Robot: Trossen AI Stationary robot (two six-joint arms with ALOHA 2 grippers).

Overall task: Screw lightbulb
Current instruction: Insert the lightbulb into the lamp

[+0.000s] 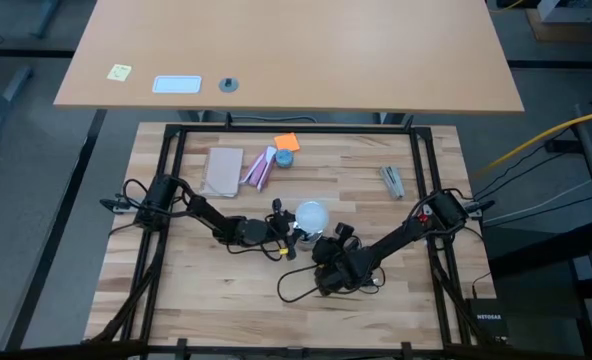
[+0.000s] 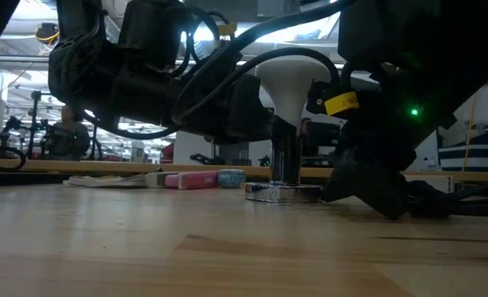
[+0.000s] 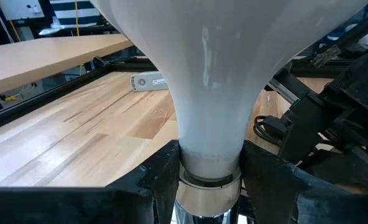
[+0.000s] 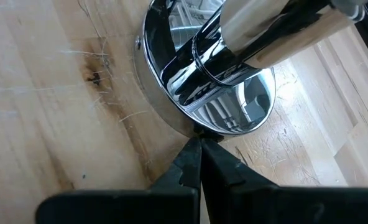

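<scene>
I see the left end effector clamped on the lightbulb neck, upright in the socket. Right end effector pinched closed, empty, tips touching socket's base rim.

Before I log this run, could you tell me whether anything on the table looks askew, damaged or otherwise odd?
Nothing stands out. The lightbulb stands upright, neck down, on the silvery socket, with the left gripper clamped on its neck. The right gripper is shut at the socket's base rim. The wooden table shows only surface scuffs.
</scene>
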